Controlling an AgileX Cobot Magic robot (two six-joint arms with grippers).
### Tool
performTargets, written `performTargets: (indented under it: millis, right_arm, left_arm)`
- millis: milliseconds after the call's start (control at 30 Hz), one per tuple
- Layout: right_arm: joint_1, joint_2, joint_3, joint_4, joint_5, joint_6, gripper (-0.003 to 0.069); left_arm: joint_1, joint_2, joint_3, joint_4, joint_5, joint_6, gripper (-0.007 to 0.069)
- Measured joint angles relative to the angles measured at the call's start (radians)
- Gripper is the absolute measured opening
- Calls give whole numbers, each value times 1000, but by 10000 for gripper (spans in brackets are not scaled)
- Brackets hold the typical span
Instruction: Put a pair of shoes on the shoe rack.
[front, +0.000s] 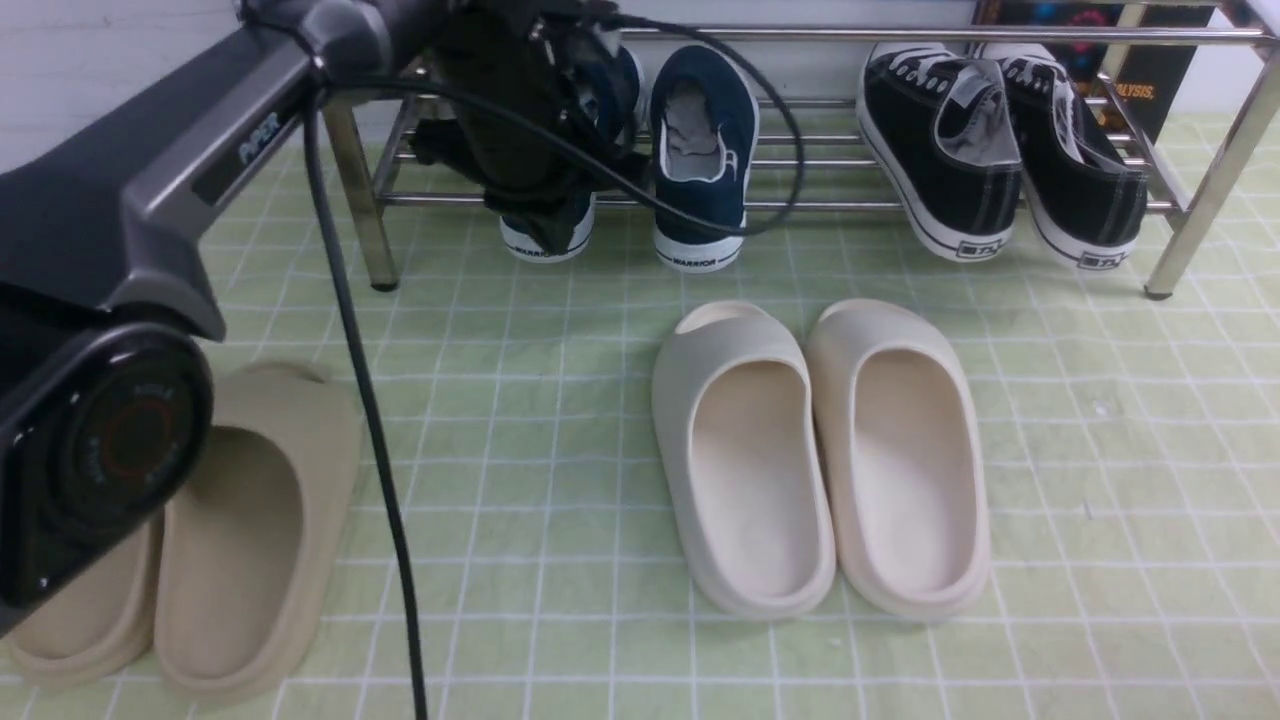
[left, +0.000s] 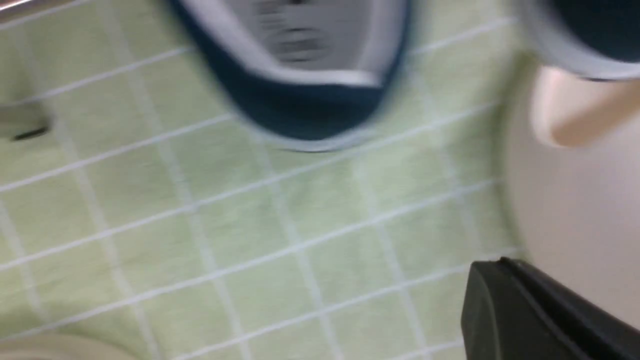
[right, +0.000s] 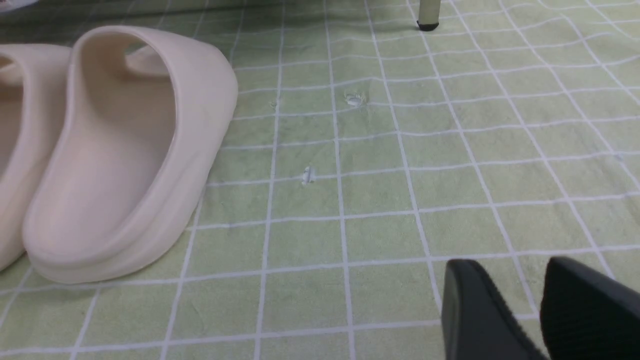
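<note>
**Front view.** Left gripper (front: 545, 225): closed, empty, hanging low at the front bar of the shoe rack (front: 900, 35). Pair of shoes (front: 705, 150): on the rack's bars, toes up toward the back, heels overhanging the front bar. One shoe directly behind the gripper and mostly hidden by it, its mate just beside the gripper on the right. Black sneakers (front: 940, 150): same rack, well off to the gripper's right. Cream slides (front: 820, 450): on the pale green, white-gridded mat (front: 1100, 450), nearer the robot than the gripper. Tan slides (front: 250, 540): nearer again, partly behind the left arm (front: 150, 180). White wall (front: 100, 60) behind the rack.

**Left wrist view.** Blurred. Navy heel with white trim ahead of the one dark finger in sight, apart from it. Second navy shoe at the frame's corner. Cream slide just beside the finger. Green mat beneath.

**Right wrist view.** Right gripper (right: 535, 290): fingers part open, a clear gap between, nothing held, low over the mat. Cream slide ahead and off to one side, apart. Chrome rack foot far ahead. Small scuffs in the mat between.
</note>
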Motion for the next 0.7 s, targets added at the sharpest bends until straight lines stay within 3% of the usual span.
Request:
performTargets:
  millis: [167, 567, 700]
  right_arm:
    - [0, 0, 0, 0, 0, 0, 239]
    - [0, 0, 0, 0, 0, 0, 239]
    - [0, 0, 0, 0, 0, 0, 239]
  left_arm:
    - [40, 67, 0, 8, -54, -29, -13]
    - [20, 52, 0, -44, -179, -52, -13]
    - [19, 8, 0, -45, -89, -48, -13]
